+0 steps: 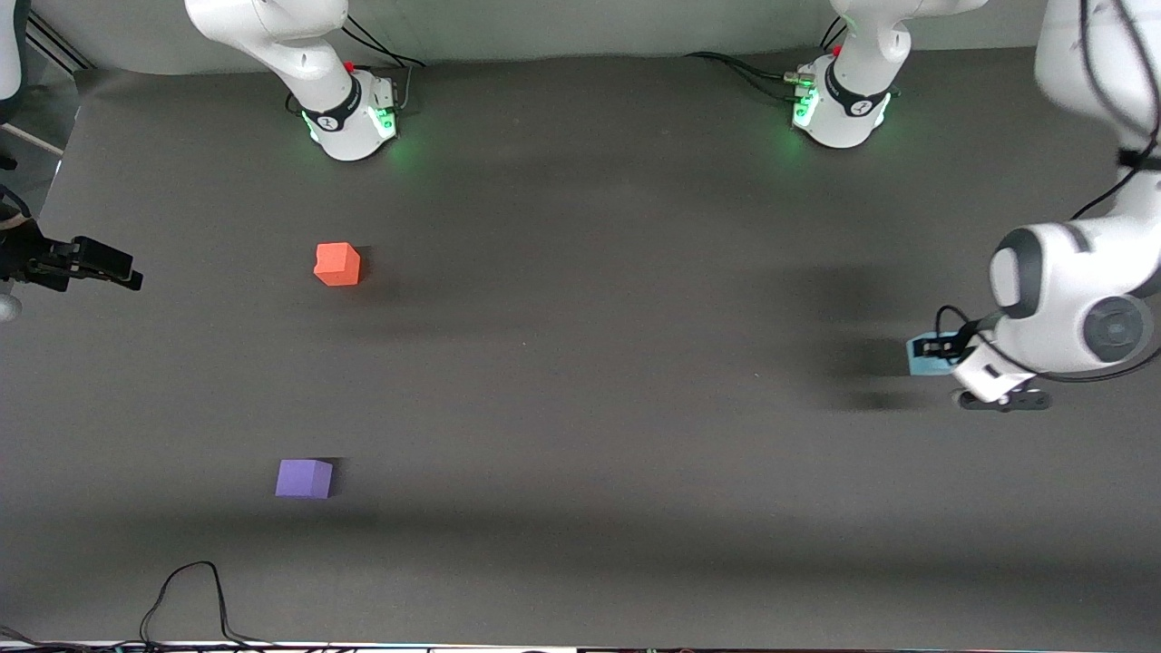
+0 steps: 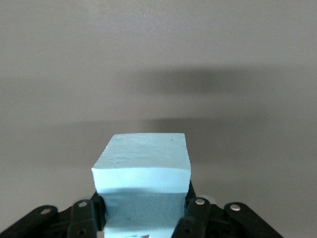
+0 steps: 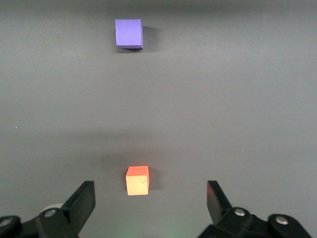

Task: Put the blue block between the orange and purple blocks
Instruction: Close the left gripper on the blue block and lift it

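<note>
Blue block [image 2: 141, 171] clamped in the left claw [image 1: 943, 349] at the left arm's end of the tabletop [image 1: 590, 381]; orange block [image 1: 337, 264] and purple block [image 1: 304, 478] await it; right claw [image 3: 148, 201], spread apart, waits.

Through the left wrist view I see my left gripper [image 2: 144, 218] clamped on the blue block [image 2: 142, 168], grey table [image 2: 158, 59] underneath.

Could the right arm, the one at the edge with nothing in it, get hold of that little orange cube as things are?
Probably yes. The right gripper is open and holds nothing, and the small matte orange cube sits alone on the dark table toward that arm's end, with nothing around it. The purple cube sits well apart.
</note>
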### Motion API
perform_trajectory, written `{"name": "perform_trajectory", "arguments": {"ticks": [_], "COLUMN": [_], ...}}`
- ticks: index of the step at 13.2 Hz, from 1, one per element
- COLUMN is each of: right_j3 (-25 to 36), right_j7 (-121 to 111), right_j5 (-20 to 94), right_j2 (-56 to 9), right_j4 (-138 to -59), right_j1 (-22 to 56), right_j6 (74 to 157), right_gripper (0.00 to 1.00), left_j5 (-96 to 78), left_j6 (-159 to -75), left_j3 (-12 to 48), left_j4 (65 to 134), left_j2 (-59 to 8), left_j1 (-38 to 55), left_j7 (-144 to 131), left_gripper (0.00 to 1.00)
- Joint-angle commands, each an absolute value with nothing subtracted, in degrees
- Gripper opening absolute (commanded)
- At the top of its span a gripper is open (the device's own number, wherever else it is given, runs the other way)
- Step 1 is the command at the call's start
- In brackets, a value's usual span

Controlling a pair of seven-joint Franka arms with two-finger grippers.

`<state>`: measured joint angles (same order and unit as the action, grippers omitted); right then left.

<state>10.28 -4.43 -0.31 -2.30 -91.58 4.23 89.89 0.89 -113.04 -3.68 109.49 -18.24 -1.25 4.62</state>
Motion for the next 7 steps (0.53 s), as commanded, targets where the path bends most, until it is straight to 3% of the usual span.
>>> {"name": "perform_trajectory", "arguments": {"ticks": [1,4,7], "right_j3": [10.4,10.4,10.4], "right_j7": [-5.7,-5.7,-5.7], "right_j5": [-1.1,-1.1,-1.1], "right_j2": [-1.7,-1.3,-1.1], "right_j4": [-92.1,-92.2,-92.2], "right_j1": [4.6,4.6,4.7], "right_j6": [90.5,90.4,90.5], "right_gripper": [1.00,1.00,1.00], "left_j5": [1.4,1.1,0.8], "left_j6": [-97.0,-83.5,-81.7], "left_j3": [-3.7,-3.7,-3.3], "left_j4": [103.0,95.5,94.1], "left_j2": [-10.6,-5.6,-2.5], "left_j1": [-1.5,-1.6,-1.1], "left_j7": [6.0,6.3,5.3], "left_gripper": [0.41,0.41,0.42]}}
